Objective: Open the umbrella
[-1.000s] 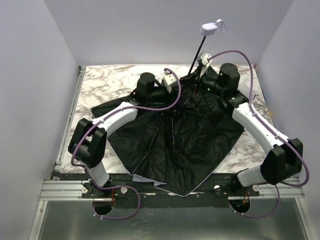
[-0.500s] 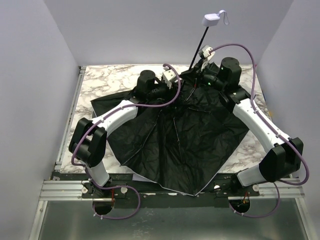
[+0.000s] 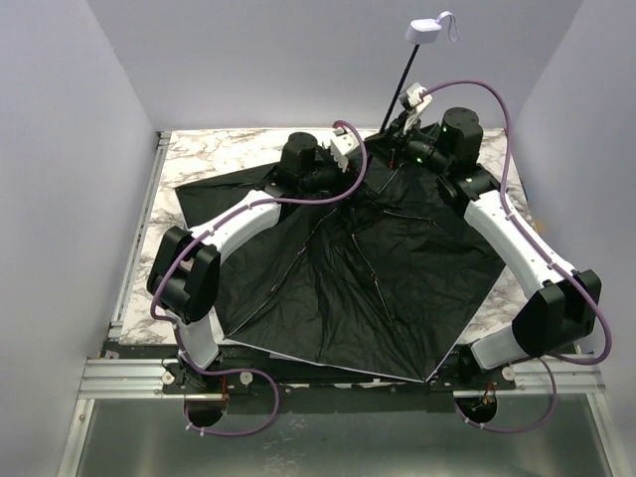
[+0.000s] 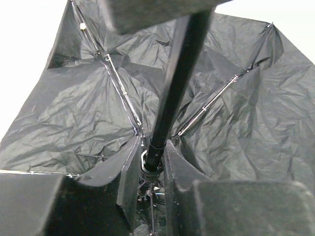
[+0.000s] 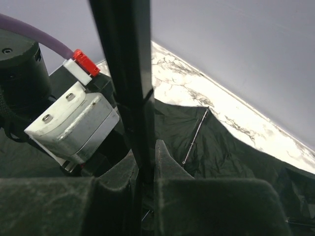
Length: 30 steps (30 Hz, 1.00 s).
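The umbrella's canopy lies spread across the table with its black lining up and its ribs showing. Its thin black shaft slants up toward the back wall and ends in the lavender handle. My left gripper sits low at the canopy's hub. In the left wrist view its jaws close on either side of the sliding collar on the shaft. My right gripper is higher up the shaft, and in the right wrist view it is shut on the black shaft.
The marble table shows only at the back and along the left and right sides. The canopy's front tip reaches over the metal rail at the near edge. Grey walls enclose the left, back and right. The left arm's camera block sits close beside the right gripper.
The canopy has spread wider and its front tip has swung right. The handle has risen and shifted right. Both grippers have moved back, still on the shaft.
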{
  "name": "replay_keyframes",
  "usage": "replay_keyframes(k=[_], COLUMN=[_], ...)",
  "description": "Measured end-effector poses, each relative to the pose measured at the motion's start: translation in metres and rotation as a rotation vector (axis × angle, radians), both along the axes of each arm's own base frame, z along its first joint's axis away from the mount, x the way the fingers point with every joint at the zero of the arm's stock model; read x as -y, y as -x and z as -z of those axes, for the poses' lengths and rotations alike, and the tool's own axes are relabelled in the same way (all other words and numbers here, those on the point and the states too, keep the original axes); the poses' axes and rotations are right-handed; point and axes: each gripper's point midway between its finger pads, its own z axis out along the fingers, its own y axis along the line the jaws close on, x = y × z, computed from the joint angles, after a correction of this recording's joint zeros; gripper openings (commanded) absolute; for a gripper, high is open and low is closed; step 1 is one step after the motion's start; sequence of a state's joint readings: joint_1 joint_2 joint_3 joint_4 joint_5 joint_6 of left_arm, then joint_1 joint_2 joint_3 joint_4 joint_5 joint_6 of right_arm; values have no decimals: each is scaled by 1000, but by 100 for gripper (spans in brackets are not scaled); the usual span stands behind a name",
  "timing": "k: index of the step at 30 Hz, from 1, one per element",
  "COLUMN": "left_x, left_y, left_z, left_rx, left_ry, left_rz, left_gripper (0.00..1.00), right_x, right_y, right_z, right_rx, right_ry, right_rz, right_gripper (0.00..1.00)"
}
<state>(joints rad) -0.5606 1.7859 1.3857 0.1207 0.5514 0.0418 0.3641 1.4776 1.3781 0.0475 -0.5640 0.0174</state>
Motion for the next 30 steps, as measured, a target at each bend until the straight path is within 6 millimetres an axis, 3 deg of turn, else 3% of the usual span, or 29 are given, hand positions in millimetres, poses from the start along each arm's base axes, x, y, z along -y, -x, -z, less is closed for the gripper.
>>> replay_keyframes(k=[3, 12, 18, 22, 25, 30], left_x=[2, -8, -17, -30, -40, -67], left_y=[1, 11, 19, 9, 2, -2], left_z=[-1, -22, -52, -68, -89, -139], left_rx=[10, 137, 223, 249, 298, 450], left_ry=[-9, -26, -44, -86, -117, -168], left_rz=[11, 42, 48, 17, -7, -48], left_gripper=[0, 0, 0, 0, 0, 0], right_x=[1, -2, -2, 2, 6, 13], right_y=[-1, 7, 31, 52, 65, 72], right_z=[-1, -12, -42, -68, -72, -49], right_rx=[1, 25, 130, 224, 277, 259], right_ry=[-1, -28, -64, -85, -76, -42], right_rz=[3, -23, -72, -101, -114, -95], right_gripper=[0, 1, 44, 69, 79, 84])
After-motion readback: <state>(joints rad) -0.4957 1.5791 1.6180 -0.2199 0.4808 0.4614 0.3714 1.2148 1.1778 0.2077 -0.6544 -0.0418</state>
